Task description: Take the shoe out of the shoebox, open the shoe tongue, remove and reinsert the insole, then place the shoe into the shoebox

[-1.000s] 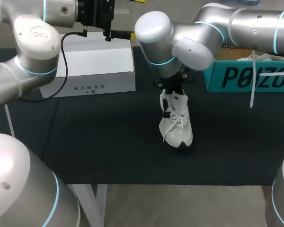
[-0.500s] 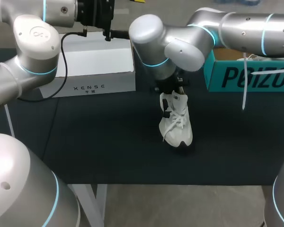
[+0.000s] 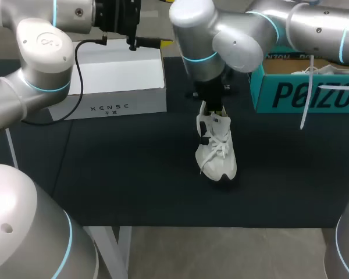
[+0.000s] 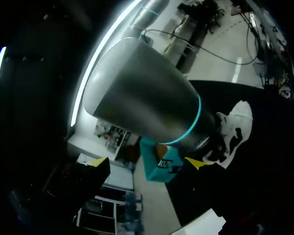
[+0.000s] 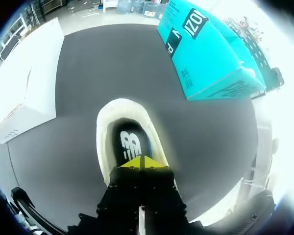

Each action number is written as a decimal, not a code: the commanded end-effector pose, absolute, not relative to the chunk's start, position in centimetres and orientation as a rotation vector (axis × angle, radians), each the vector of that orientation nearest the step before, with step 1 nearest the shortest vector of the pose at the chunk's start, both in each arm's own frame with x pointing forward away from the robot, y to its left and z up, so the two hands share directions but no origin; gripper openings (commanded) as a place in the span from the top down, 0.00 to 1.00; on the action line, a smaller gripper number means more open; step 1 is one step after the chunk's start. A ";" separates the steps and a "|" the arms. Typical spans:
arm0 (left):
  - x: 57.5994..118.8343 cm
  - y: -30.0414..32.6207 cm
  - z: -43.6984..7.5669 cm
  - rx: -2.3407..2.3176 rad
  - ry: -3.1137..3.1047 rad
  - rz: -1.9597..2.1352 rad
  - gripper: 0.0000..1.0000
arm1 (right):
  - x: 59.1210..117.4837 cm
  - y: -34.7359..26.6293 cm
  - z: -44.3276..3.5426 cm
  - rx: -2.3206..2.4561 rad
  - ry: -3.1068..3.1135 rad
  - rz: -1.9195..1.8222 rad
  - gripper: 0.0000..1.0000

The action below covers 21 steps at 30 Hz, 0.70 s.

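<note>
A white shoe (image 3: 218, 152) stands on the black mat, toe toward the front edge. My right gripper (image 3: 213, 109) hangs straight down over its heel. In the right wrist view the gripper (image 5: 143, 162) is shut, its yellow tips pressed together at the heel end of the shoe (image 5: 102, 142) opening, just above the dark insole (image 5: 129, 143). I see nothing between the tips. The teal shoebox (image 3: 302, 93) sits open at the back right. My left gripper (image 4: 147, 161) is open, high at the back left, looking at the right arm and the shoe (image 4: 235, 122).
A white box (image 3: 119, 81) lies at the back left, under my left arm (image 3: 43, 52). A white strip (image 3: 305, 110) hangs from my right arm in front of the teal shoebox (image 5: 210, 54). The black mat (image 3: 134, 174) stretches around the shoe.
The right arm's elbow has swung back and up while its gripper stayed over the shoe's heel. The shoe and the left arm have not moved.
</note>
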<state>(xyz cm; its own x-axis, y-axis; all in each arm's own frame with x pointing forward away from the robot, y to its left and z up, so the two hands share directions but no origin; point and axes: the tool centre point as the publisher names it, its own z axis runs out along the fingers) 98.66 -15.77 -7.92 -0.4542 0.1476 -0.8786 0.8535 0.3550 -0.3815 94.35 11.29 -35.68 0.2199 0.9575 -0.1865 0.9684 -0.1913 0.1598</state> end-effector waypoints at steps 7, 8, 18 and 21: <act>98.7 -15.9 -7.9 0.880 1.840 -1.142 0.00 | 92.1 10.5 -34.7 2.354 1.842 0.007 1.00; 98.7 -15.9 -7.9 0.880 1.840 -1.142 0.00 | 91.9 10.7 -34.8 2.362 1.853 0.000 1.00; 98.7 -15.9 -7.9 0.880 1.840 -1.142 0.00 | 91.2 12.0 -35.2 2.337 1.894 -0.022 1.00; 98.7 -15.9 -7.9 0.880 1.840 -1.142 0.00 | 91.1 12.2 -35.5 2.337 1.890 -0.046 1.00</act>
